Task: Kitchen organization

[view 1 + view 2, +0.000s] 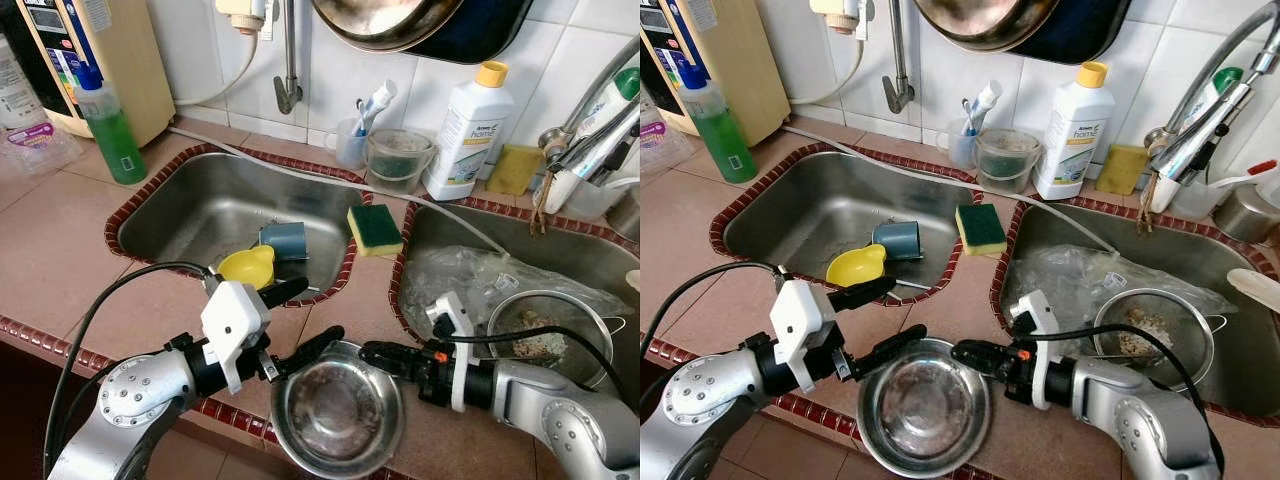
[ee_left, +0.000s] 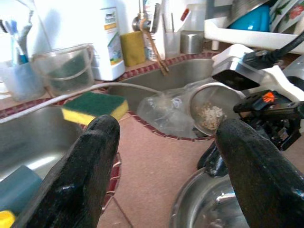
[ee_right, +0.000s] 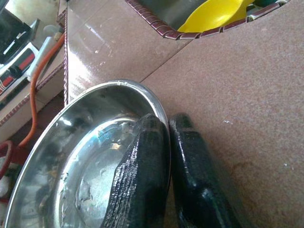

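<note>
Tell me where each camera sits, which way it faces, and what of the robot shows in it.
Left eye view: on the head, looking down at the tiled counter with its double sink; both silver arms flank the steel bowl.
Right eye view: the same scene from the head.
Left wrist view: along the open left claw toward the green sponge and the right arm.
Right wrist view: along the right claw, pinching the bowl's rim.
Shared: the bowl appears in all four.
</note>
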